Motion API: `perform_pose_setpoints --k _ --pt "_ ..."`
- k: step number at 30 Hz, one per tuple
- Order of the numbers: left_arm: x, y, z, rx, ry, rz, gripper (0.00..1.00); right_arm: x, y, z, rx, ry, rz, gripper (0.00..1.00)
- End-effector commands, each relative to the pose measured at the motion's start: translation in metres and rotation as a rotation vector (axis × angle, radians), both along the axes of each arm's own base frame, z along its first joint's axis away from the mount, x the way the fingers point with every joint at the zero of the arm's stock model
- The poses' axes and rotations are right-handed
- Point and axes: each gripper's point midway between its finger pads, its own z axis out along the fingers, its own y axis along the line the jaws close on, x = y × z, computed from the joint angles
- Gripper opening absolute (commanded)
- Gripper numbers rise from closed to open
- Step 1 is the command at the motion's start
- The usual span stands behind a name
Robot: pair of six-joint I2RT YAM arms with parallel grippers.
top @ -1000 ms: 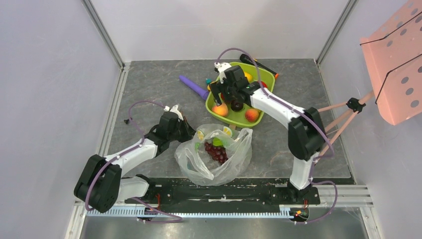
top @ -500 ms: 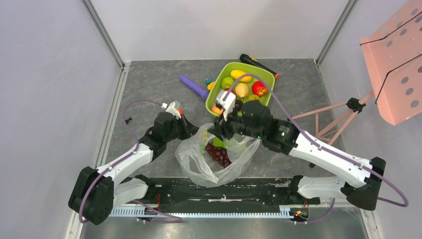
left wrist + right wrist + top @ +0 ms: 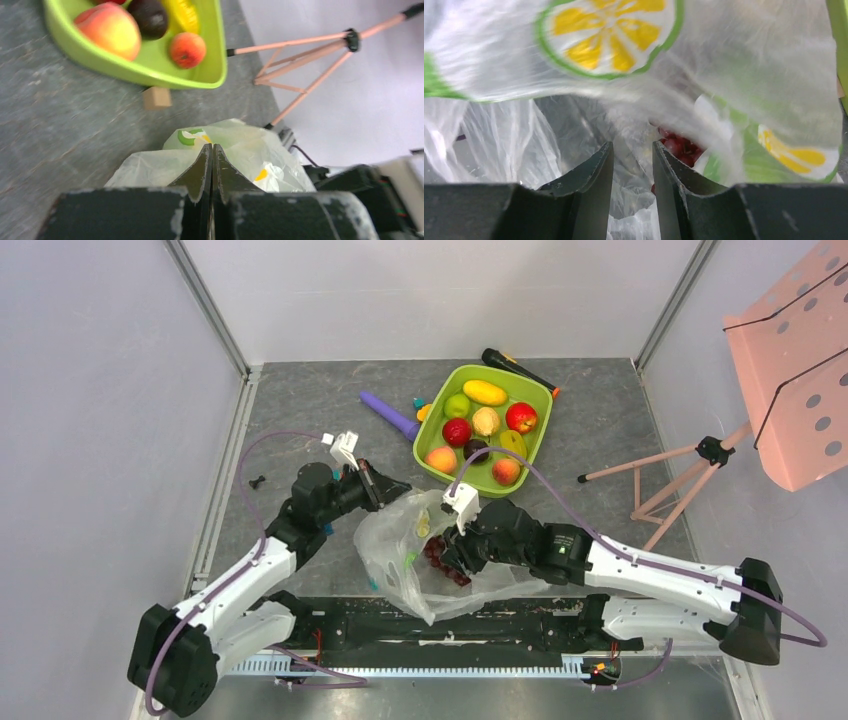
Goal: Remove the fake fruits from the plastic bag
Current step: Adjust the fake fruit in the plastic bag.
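The plastic bag (image 3: pixel 395 550) lies crumpled near the table's front edge, printed with citrus slices (image 3: pixel 609 30). My left gripper (image 3: pixel 385 492) is shut on the bag's upper left rim; in the left wrist view its tips (image 3: pixel 212 147) meet against the film (image 3: pixel 250 150). My right gripper (image 3: pixel 447 558) reaches into the bag's mouth. Its jaws (image 3: pixel 633 144) stand narrowly apart with only crinkled film behind the gap. The dark red-purple grape bunch (image 3: pixel 438 552) lies inside, just right of the right finger (image 3: pixel 681 145). Several fake fruits, such as a red apple (image 3: pixel 521 418) and a peach (image 3: pixel 441 459), sit in the green tray (image 3: pixel 428 435).
A purple stick (image 3: pixel 390 415) lies left of the tray and a black tool (image 3: pixel 515 367) behind it. A small tan block (image 3: pixel 156 97) sits by the tray's near rim. A pink tripod (image 3: pixel 660 465) with a perforated panel (image 3: pixel 800 370) stands at the right.
My right arm swung from over the tray down into the bag's mouth, and its jaws narrowed. My left gripper lifted the bag's rim higher and the bag stretched out.
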Motion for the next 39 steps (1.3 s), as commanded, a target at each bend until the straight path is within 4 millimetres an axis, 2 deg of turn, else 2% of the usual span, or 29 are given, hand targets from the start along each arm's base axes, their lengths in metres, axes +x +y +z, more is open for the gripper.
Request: perform_pose_setpoints --k 1,4,7,10,14,17,22,25,31,39 --pt "-0.014 -0.014 0.091 -0.139 -0.178 -0.105 0.02 0.005 0.007 0.014 0.062 -0.023 -0.078 0.36" --pt "-0.022 -0.015 0.112 -0.165 -0.215 -0.127 0.02 0.005 0.009 0.013 0.073 -0.024 -0.106 0.37" --pt "-0.025 -0.013 0.124 -0.171 -0.242 -0.129 0.02 0.004 0.013 0.009 0.093 -0.022 -0.126 0.40" --pt "-0.021 -0.014 0.113 -0.143 -0.217 -0.119 0.02 0.004 0.019 0.004 0.129 -0.019 -0.138 0.42" --pt "-0.020 -0.020 0.092 -0.128 -0.162 -0.133 0.02 -0.005 0.042 0.010 0.225 -0.049 -0.062 0.44" --pt "-0.017 -0.020 0.079 -0.103 -0.121 -0.117 0.02 -0.002 0.055 0.008 0.232 -0.099 -0.059 0.44" --pt "-0.010 -0.014 0.064 -0.039 -0.081 -0.067 0.02 0.030 0.053 -0.003 0.199 -0.224 -0.208 0.45" --pt "-0.005 -0.010 0.055 -0.002 -0.055 -0.035 0.02 0.050 0.045 -0.012 0.146 -0.288 -0.304 0.50" --pt "0.004 -0.009 0.037 0.032 0.005 -0.001 0.02 0.077 0.040 -0.033 0.039 -0.302 -0.375 0.56" --pt "0.021 -0.006 0.011 0.095 0.063 0.065 0.02 0.105 0.020 -0.037 0.067 -0.290 -0.438 0.58"
